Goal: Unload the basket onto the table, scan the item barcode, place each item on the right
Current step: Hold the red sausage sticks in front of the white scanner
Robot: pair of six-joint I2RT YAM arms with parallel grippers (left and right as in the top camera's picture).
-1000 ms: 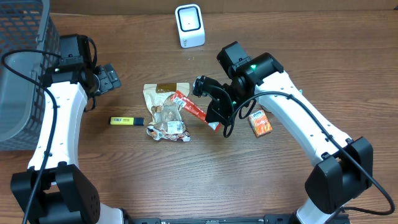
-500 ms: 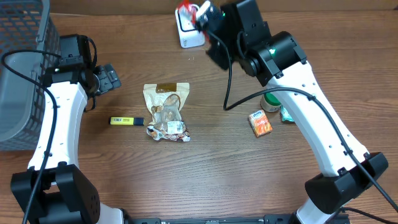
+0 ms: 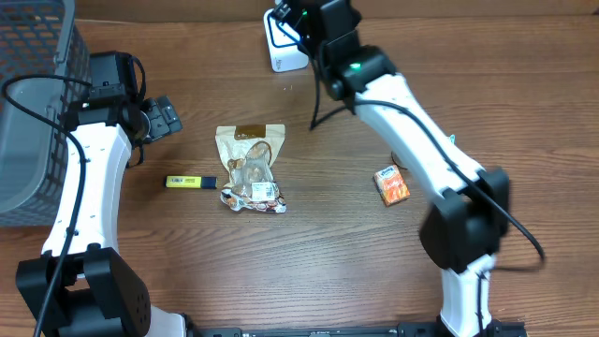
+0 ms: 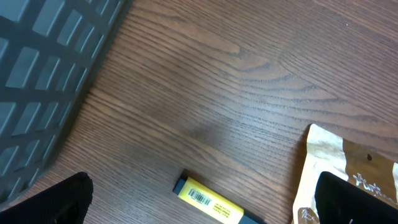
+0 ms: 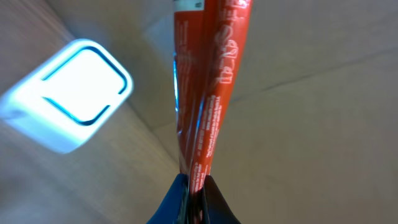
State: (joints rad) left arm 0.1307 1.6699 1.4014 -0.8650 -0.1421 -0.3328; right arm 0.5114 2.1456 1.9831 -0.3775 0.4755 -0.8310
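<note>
A long red packet (image 5: pixel 211 81) stands up out of my right gripper (image 5: pixel 198 199), whose jaws are shut on its lower end. The white barcode scanner (image 5: pixel 68 93) lies just left of the packet in the right wrist view. From overhead, my right gripper (image 3: pixel 299 21) hovers at the back edge of the table, over the scanner (image 3: pixel 281 54), and the arm hides the packet. My left gripper (image 3: pixel 164 120) is open and holds nothing, well to the left. Below it, between its fingertips (image 4: pixel 68 199), lies a yellow highlighter (image 4: pixel 208 202).
A tan snack bag (image 3: pixel 251 167) and the yellow highlighter (image 3: pixel 190 182) lie mid-table. An orange box (image 3: pixel 392 184) sits to the right. A grey mesh basket (image 3: pixel 28 94) fills the far left. The bag's corner (image 4: pixel 348 162) and the basket wall (image 4: pixel 43 74) appear in the left wrist view.
My right arm has swung from the middle of the table up to the scanner at the back, carrying the red packet. The left arm has not moved.
</note>
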